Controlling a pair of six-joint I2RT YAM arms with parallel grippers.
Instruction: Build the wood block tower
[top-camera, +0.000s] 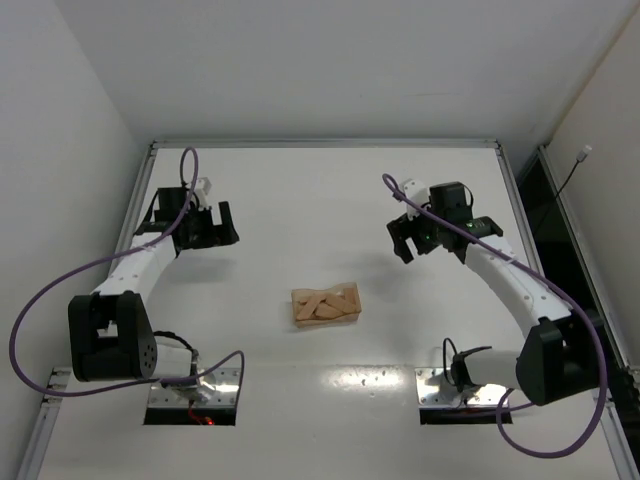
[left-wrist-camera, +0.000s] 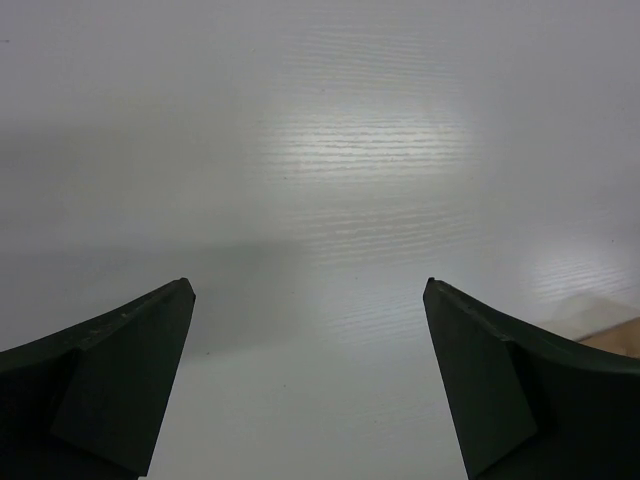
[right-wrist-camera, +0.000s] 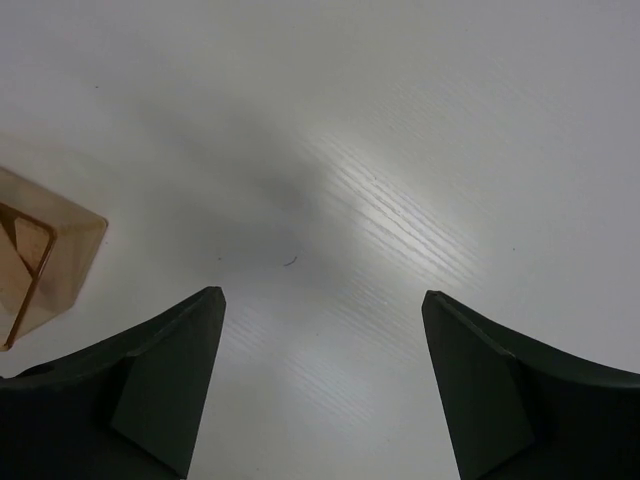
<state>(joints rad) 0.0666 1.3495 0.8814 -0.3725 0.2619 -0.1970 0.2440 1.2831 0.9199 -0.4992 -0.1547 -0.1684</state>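
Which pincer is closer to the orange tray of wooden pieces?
The right pincer, beyond the tray to its right; the left pincer is farther, beyond and left.

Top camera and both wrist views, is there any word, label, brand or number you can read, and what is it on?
None: no readable text in any view.
Tray, wood blocks and table: plain, no markings.
Arm bases: any label is too small to tell.

Top view: wood blocks (top-camera: 322, 306) in the tray (top-camera: 355, 298) too small to count; right wrist view cuts the tray off at 9 o'clock; left wrist view shows only a blurred, unidentifiable tan sliver (left-wrist-camera: 618, 338) at 4 o'clock.
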